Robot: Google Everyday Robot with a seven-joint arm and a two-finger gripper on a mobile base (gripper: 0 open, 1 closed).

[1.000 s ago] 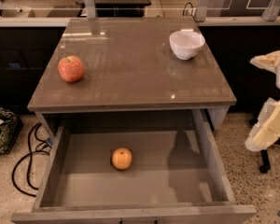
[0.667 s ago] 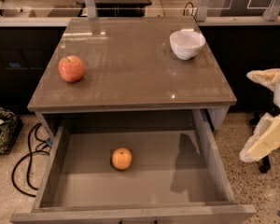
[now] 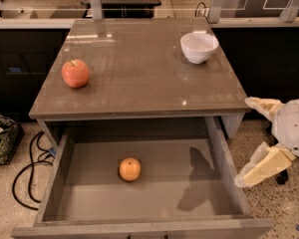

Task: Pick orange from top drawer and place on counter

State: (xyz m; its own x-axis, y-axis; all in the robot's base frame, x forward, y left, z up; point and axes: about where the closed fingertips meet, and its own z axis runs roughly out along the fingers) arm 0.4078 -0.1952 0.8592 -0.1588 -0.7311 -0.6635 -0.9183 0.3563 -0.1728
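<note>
Gripper (image 3: 243,141) has dropped lower and edged left toward the cabinet since the earlier frame; it hangs off the right side of the open top drawer (image 3: 139,203), outside its wall, fingers (image 3: 263,106) spread wide apart and holding nothing. Orange (image 3: 130,169) unmoved, lying on the drawer floor left of centre. On the counter (image 3: 139,78): red apple (image 3: 75,73) at left, white bowl (image 3: 199,47) at back right
</note>
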